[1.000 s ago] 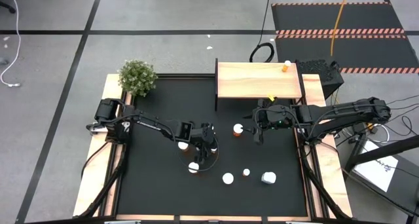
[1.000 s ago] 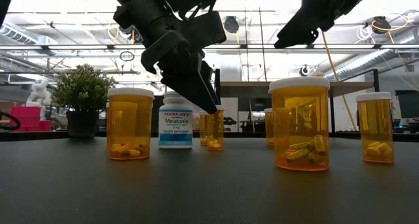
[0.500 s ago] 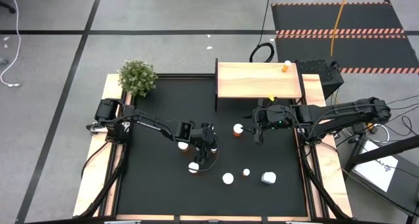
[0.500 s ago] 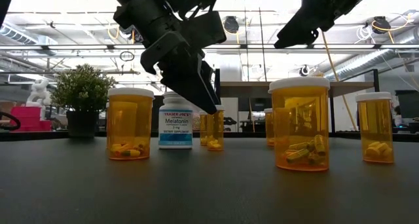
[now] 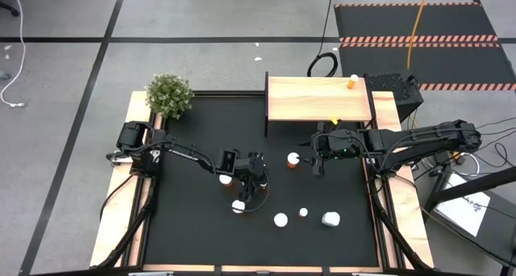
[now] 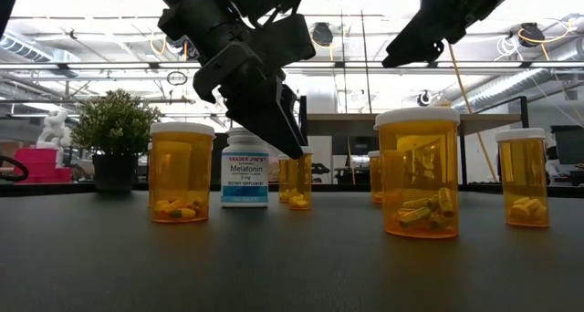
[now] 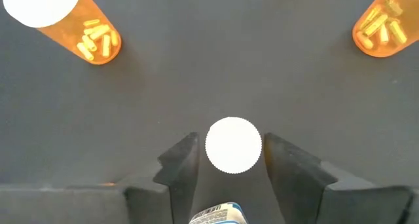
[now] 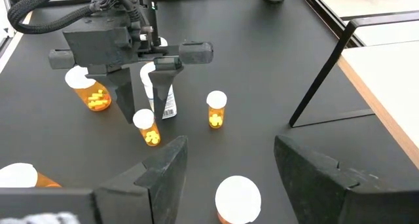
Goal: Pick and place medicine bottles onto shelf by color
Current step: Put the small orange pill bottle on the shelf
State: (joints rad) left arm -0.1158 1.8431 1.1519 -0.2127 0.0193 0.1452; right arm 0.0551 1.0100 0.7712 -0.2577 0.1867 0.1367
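My left gripper (image 7: 230, 139) is open over the middle of the black mat (image 5: 193, 219), fingers pointing down. They stand on either side of a small amber bottle with a white cap (image 7: 234, 145), which stands upright on the mat (image 8: 145, 128); I see no touch. A white Melatonin bottle (image 6: 245, 171) stands right beside it. My right gripper (image 8: 229, 152) is open and empty, raised above the mat near another white-capped amber bottle (image 5: 293, 159). The pale wood shelf (image 5: 318, 98) at the far side carries one amber bottle (image 5: 352, 82) at its far right corner.
More amber bottles stand on the mat toward the near edge (image 5: 239, 205), (image 5: 280, 219), (image 5: 303, 213), and a white one (image 5: 330, 219). A potted plant (image 5: 169, 94) stands at the far left corner. Wooden rails (image 5: 113, 227) run along both sides.
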